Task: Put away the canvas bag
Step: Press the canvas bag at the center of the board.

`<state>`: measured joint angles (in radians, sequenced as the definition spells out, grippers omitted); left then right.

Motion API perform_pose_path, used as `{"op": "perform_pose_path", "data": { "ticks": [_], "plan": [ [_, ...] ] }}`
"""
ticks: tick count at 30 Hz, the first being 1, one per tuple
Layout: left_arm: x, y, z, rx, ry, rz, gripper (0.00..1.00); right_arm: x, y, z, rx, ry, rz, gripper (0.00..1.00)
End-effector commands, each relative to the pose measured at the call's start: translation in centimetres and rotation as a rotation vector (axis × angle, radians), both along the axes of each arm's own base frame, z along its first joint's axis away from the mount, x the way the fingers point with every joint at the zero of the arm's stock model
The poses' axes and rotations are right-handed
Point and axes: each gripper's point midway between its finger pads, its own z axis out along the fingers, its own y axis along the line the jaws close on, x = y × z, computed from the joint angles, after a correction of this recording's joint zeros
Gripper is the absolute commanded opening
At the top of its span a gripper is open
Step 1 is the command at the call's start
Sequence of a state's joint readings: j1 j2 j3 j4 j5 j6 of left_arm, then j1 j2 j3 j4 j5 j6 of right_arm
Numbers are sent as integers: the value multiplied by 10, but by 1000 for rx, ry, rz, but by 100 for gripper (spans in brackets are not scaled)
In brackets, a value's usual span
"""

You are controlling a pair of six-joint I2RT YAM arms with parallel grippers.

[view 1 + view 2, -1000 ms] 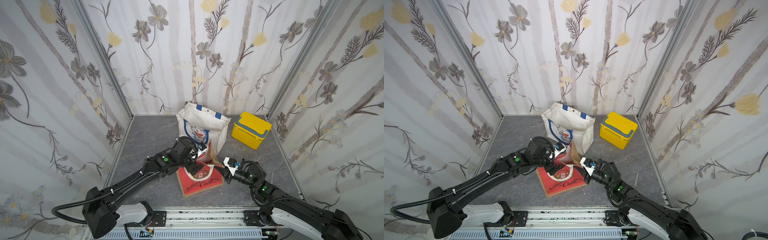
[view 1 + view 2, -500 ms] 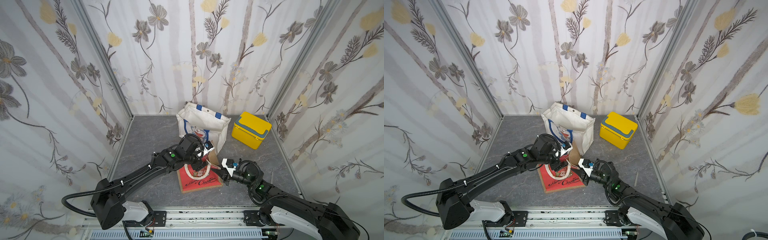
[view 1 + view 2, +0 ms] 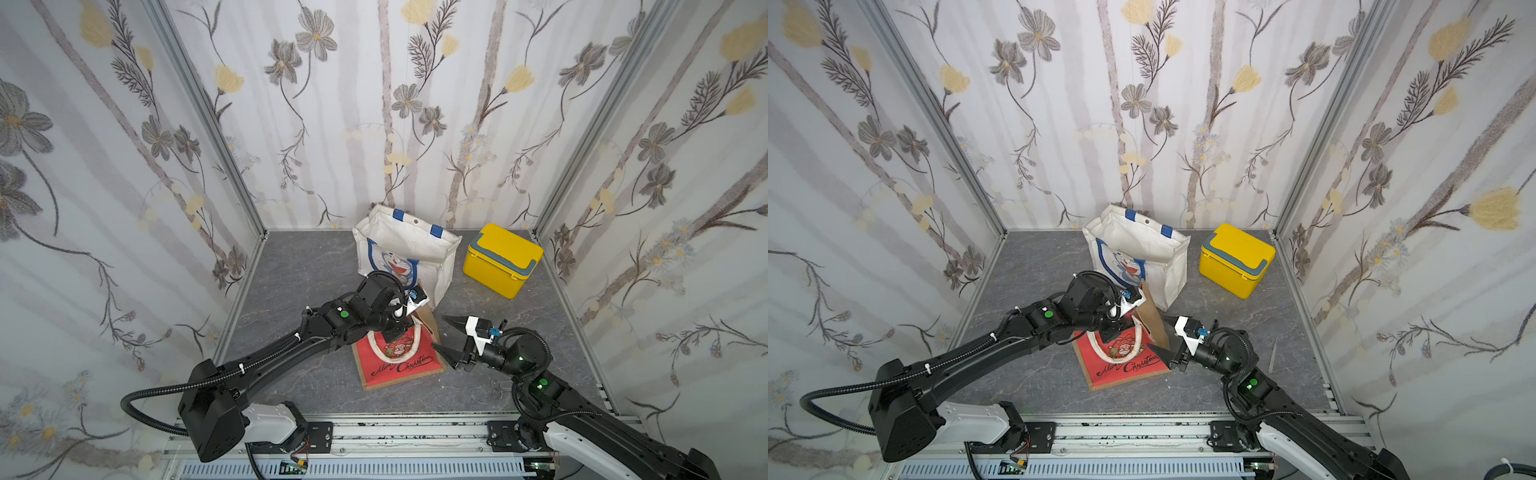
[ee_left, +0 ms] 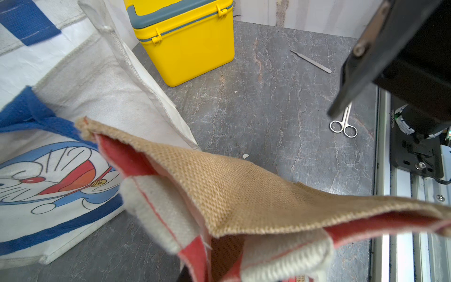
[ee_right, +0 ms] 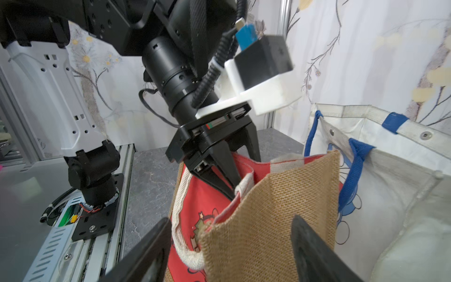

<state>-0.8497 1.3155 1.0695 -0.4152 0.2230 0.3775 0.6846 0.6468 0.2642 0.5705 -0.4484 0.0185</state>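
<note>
Grey marble-look tabletop (image 3: 299,266) under everything. Biggest thing on it, centre of both top views and back near the wall: a white canvas tote with blue handles and a blue cartoon cat print (image 3: 409,245), standing open. Just to the right of that, a yellow plastic box with a grey lid handle (image 3: 498,266).

Right below the tote, lower centre: a red Christmas bag with burlap sides (image 3: 395,365). Printed face flat on the table, top end raised in front of the tote. Part open around the red rim beside the white strap, one finger either side, the left gripper (image 5: 240,180). Spread wide and gripping nothing just right of the bag, the right gripper (image 3: 438,331), with the burlap side sitting loose between its fingers in its own wrist view.

Far right of the left wrist view: small steel scissors (image 4: 343,125) and, higher up, a thin metal scalpel (image 4: 311,61), both flat on the table.
</note>
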Motion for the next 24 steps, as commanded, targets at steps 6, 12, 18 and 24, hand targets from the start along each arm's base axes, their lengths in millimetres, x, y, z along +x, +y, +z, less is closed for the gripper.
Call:
{"op": "perform_pose_path", "data": {
  "ticks": [6,12,18,24],
  "plan": [
    [-1,5,7,-33,-71,-47,31,42,-3,9,-15,53,-53,58],
    [-8,6,23,-77,-96,-69,32,47,15,-17,-63,62,34,39],
    [-7,5,28,-100,-109,-68,30,48,38,-48,-114,82,91,19],
    [-5,-1,30,-106,-104,-74,30,39,57,-86,-127,126,121,13]
  ]
}}
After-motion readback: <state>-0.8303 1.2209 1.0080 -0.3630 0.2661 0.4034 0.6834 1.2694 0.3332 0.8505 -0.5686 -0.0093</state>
